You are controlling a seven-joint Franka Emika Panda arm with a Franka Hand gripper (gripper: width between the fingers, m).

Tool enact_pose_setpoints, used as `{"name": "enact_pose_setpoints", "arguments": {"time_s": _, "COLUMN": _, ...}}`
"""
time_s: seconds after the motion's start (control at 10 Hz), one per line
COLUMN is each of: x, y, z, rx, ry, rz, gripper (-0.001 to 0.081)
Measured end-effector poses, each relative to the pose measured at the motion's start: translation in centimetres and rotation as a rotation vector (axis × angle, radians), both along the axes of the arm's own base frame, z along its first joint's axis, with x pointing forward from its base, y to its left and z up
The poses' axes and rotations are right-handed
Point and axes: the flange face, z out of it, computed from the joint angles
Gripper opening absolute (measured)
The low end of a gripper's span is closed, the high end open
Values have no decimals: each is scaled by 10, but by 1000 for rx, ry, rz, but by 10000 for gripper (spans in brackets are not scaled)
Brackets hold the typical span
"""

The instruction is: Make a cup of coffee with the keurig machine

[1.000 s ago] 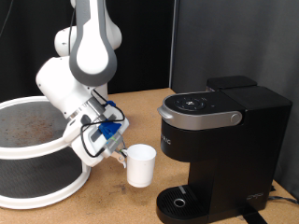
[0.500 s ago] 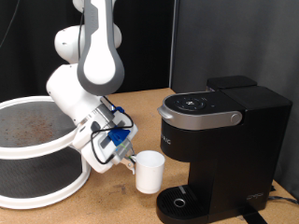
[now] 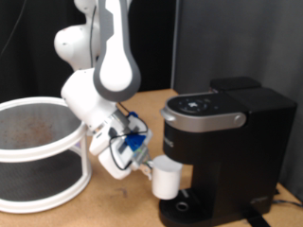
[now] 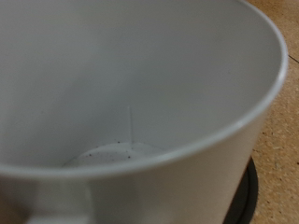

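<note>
- We find the cup carried upright at the end of the gripper, just above the round drip tray at the front of the coffee machine and close under its rounded brew head.
- In the wrist view the cup fills almost the whole picture; we see inside only a few dark specks on the bottom and no liquid, so we judge that nothing has been brewed yet.
- The dark rim of the drip tray shows past the cup's edge in the wrist view, which suggests the cup is partly over the tray.
- We judge the jaws to be clamped on the cup at its handle side, since the cup hangs clear of the wooden table; the fingers themselves are too small to make out.
- We cannot tell whether the cup already touches the tray.
- The machine lid appears closed; no pod is visible.
- A large round white basket stands at the exterior view's left, apart from the work.
</note>
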Motion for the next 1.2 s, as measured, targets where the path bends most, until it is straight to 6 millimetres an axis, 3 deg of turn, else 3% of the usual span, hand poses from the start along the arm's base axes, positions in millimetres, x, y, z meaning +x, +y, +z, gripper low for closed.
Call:
{"name": "enact_pose_setpoints", "arguments": {"time_s": 0.4, "x": 11, "y": 19, "z": -5, "rx": 11, "ry": -22, "rz": -16, "gripper": 74}}
{"name": "enact_pose_setpoints", "arguments": {"time_s": 1.2, "x": 42, "y": 23, "z": -21, "rx": -14, "ry": -23, "rz": -33, "gripper": 74}}
